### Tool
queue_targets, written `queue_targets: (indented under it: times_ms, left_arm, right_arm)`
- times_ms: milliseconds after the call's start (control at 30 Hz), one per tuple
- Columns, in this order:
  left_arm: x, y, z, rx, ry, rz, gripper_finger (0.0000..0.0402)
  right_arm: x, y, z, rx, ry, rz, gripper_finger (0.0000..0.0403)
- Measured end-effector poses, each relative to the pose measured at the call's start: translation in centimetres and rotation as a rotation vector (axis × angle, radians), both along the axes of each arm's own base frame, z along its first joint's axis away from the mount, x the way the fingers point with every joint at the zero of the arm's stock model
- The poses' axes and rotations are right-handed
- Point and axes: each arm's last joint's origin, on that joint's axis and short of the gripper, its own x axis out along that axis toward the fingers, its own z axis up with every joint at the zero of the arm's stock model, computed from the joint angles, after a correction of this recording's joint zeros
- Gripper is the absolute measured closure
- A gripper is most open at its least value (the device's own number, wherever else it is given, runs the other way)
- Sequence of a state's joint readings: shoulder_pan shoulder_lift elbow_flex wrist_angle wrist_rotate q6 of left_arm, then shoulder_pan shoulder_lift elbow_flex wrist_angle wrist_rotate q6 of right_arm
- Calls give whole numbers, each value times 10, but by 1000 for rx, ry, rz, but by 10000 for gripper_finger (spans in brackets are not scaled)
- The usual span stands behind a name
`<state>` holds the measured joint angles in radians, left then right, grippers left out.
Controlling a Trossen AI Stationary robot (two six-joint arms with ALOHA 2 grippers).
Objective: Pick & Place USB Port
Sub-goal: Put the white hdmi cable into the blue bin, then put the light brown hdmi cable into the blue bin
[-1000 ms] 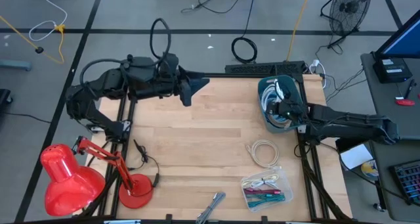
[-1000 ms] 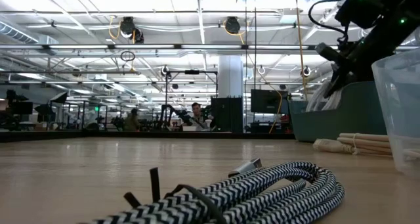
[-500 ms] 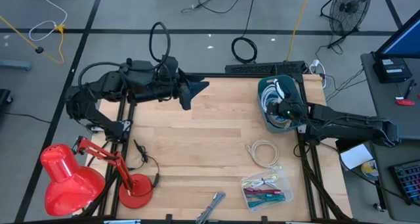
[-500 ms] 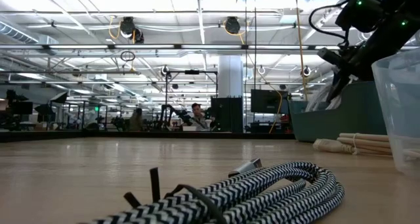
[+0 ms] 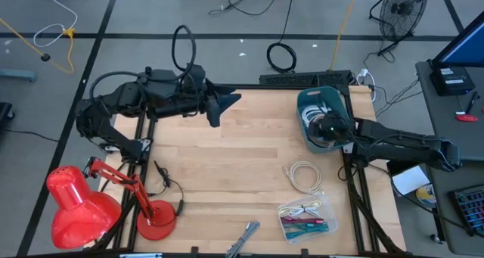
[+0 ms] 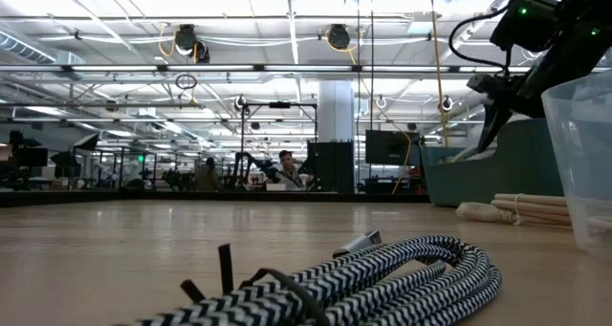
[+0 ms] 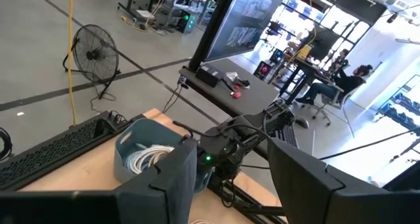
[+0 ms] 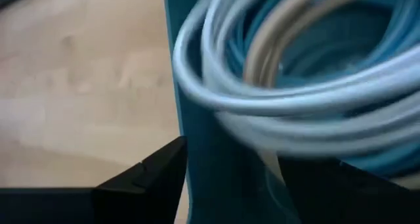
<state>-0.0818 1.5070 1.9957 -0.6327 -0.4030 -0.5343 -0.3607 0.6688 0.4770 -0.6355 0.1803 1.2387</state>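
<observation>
The wooden table carries, from big to small, a red lamp at its near left corner, a teal bin of coiled cables near the far right edge, a clear plastic box of cables toward the near edge, and a loose cream cable coil between bin and box. The left pincer hangs idle over the far left part of the table, its fingers spread and empty. The right pincer is at the bin's near part, its fingers spread with the bin wall between them and pale cables just beyond; nothing is pinched. Which cable carries the USB plug I cannot tell. The risk here is that closing now clamps the bin wall, or catches several tangled loops, lifting or tipping the bin.
</observation>
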Motion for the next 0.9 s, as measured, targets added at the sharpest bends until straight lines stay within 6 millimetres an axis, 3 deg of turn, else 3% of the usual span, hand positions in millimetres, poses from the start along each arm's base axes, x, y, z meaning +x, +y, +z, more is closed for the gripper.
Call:
queue_targets:
  times_ms: [333,500,733,900]
  left_arm:
    - [-1,-9,0,56,15,7,211]
    - [-1,-9,0,66,18,14,211]
    - [-1,-9,0,67,19,20,211]
    - [-1,-9,0,67,18,23,211]
  right_arm:
    - [-9,8,-1,141,-7,74,152]
    - [-10,8,8,121,-71,79,152]
    - [-7,4,28,-42,-175,61,152]
    - [0,-2,52,-224,-410,-27,151]
